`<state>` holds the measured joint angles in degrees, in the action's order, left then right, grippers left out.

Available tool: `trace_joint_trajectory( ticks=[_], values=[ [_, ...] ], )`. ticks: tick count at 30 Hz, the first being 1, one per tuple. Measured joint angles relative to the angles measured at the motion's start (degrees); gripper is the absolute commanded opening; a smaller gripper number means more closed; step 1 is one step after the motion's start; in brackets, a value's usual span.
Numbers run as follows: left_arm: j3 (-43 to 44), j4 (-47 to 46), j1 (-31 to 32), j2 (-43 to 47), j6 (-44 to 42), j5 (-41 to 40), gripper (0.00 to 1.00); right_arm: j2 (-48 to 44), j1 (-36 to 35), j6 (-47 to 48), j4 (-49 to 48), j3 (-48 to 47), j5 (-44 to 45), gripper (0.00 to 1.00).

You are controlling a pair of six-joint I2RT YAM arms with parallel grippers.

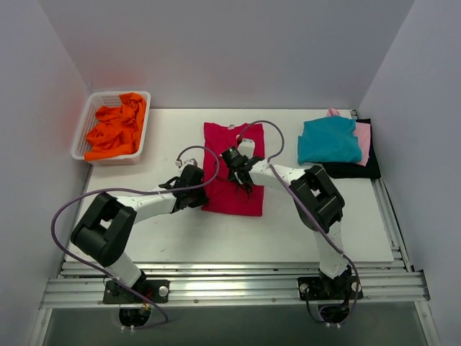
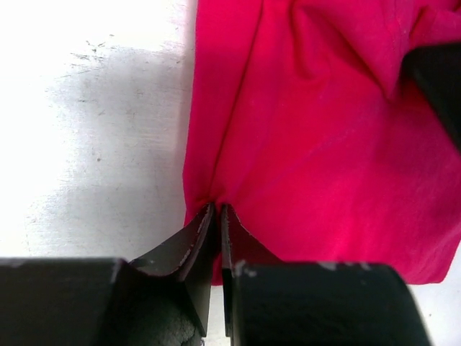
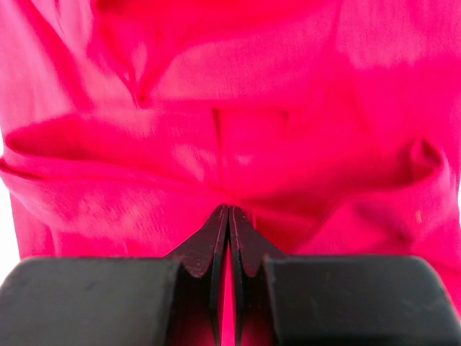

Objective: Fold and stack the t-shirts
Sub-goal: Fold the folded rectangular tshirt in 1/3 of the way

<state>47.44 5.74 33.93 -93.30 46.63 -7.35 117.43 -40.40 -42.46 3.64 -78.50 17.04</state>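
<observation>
Left gripper [image 2: 218,210]: pinching the left edge of the one large crimson-red cloth t-shirt [image 1: 232,198], likely to draw it inward.
Right gripper [image 3: 228,210]: clamped on a raised fold at its middle, probably anchoring.
Stack, right of it: three, teal t-shirt [image 1: 329,139] over pale pink t-shirt [image 1: 364,137] over black t-shirt [image 1: 356,171].
White plastic lattice basket [image 1: 81,133], left of it: bright orange t-shirts [image 1: 115,130], number unclear.

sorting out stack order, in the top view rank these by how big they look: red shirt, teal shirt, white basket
1. red shirt and white basket: too alike to rank
2. teal shirt, folded: clearly smallest
</observation>
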Motion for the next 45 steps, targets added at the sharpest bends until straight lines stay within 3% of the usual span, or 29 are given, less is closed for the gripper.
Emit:
trace_joint_trajectory(
  ticks=[5,12,13,14,15,16,20,23,27,29,31,32,33,34,35,41,45],
  values=[
    [0.0,-1.0,0.0,-0.7,-0.4,0.4,0.14,3.5,1.5,1.4,2.6,-7.8,0.0,0.00],
    [0.0,-2.3,0.0,-1.2,-0.7,0.8,0.13,10.6,3.8,5.1,6.7,-27.0,0.0,0.00],
    [0.0,-2.3,0.0,-1.2,-0.8,0.8,0.13,11.1,4.1,5.9,7.1,-29.2,0.0,0.05],
    [0.0,-2.3,-0.1,-1.2,-0.8,0.8,0.13,11.5,4.5,6.7,7.6,-31.4,0.1,0.19],
    [0.0,-2.3,-0.2,-1.2,-0.8,0.8,0.12,11.6,4.7,7.4,7.6,-32.9,0.1,0.67],
    [0.0,-2.3,-0.2,-1.2,-0.8,0.8,0.12,11.4,4.8,8.1,7.7,-33.7,0.2,0.97],
    [0.0,-2.4,-0.3,-1.2,-0.8,0.8,0.12,4.8,5.1,11.0,6.0,-26.4,2.1,1.00],
    [0.0,-2.4,-0.3,-1.2,-0.8,0.9,0.16,-5.7,4.9,10.8,6.0,-13.9,4.3,1.00],
    [0.1,-2.3,-0.3,-0.9,-0.7,1.0,0.74,-23.6,4.3,8.0,3.6,5.9,6.4,1.00],
    [0.2,-2.5,-0.1,0.0,-0.1,1.0,0.79,-32.1,3.8,6.2,2.4,15.5,6.6,0.99],
    [-0.2,-1.7,0.1,1.4,0.2,0.0,0.78,-38.8,3.1,4.7,1.3,23.6,6.5,0.75],
    [-0.6,-1.3,0.1,1.9,0.3,-0.4,0.76,-40.9,2.6,4.1,0.2,26.7,6.3,0.56],
    [-1.1,-0.9,0.1,2.4,0.3,-0.8,0.73,-42.2,1.9,3.7,-0.5,29.1,5.8,0.16],
    [-1.6,-0.6,0.2,2.7,0.3,-1.2,0.67,-42.6,1.3,3.3,-1.3,30.8,5.1,0.04],
    [-1.9,-0.3,0.2,2.7,0.5,-1.5,0.64,-42.2,0.8,2.5,-1.9,31.6,4.5,0.00],
    [-2.1,0.4,0.3,1.9,0.8,-1.8,0.36,-29.4,-2.0,0.8,-6.1,27.5,1.9,0.00],
    [-2.1,-0.2,0.3,1.3,0.9,-1.8,0.29,-20.8,-4.3,0.2,-7.4,22.4,0.6,0.00]
  ],
)
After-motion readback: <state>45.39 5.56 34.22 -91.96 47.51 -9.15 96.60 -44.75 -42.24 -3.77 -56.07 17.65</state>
